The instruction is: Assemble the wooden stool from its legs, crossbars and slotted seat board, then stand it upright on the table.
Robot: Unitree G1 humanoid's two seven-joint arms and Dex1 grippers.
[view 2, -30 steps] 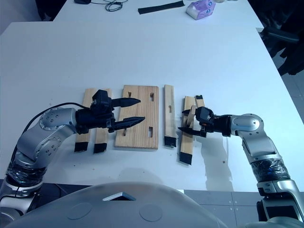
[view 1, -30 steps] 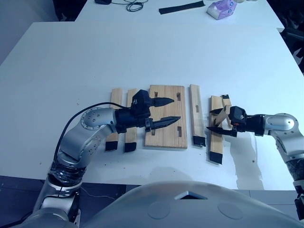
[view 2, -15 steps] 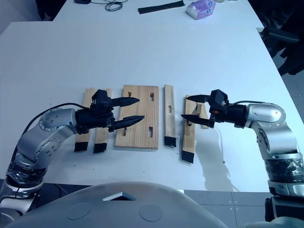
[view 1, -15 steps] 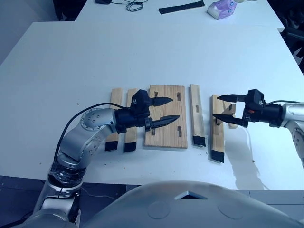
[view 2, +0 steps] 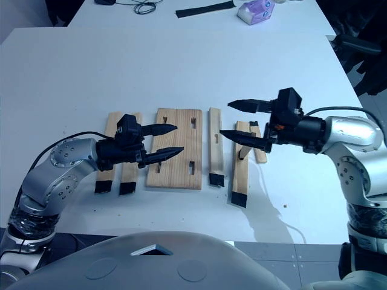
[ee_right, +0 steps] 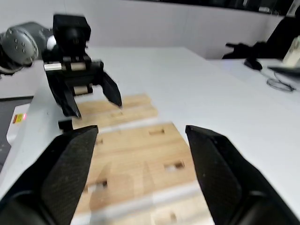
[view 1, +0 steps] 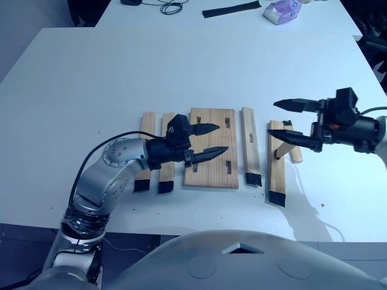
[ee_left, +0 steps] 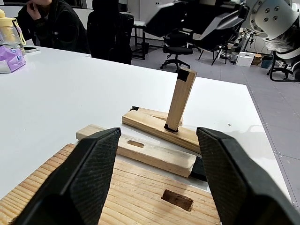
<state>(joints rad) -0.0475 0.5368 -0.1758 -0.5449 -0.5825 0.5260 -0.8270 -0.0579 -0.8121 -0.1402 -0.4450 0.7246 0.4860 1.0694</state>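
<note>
Though apart, leg (view 1: 276, 178) beneath right tool (view 1: 277, 119)

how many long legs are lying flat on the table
4: outer left leg and inner left leg, left of the seat board; inner right leg and outer right leg, right of it. None seems hidden.

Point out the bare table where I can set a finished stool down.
Widest bare patch: the table beyond the row of wooden parts, up to its far edge. Also free: left of the outer leg. Crowded: from that leg across the seat board to the right-hand leg, with the left gripper and right gripper hovering there.
</note>
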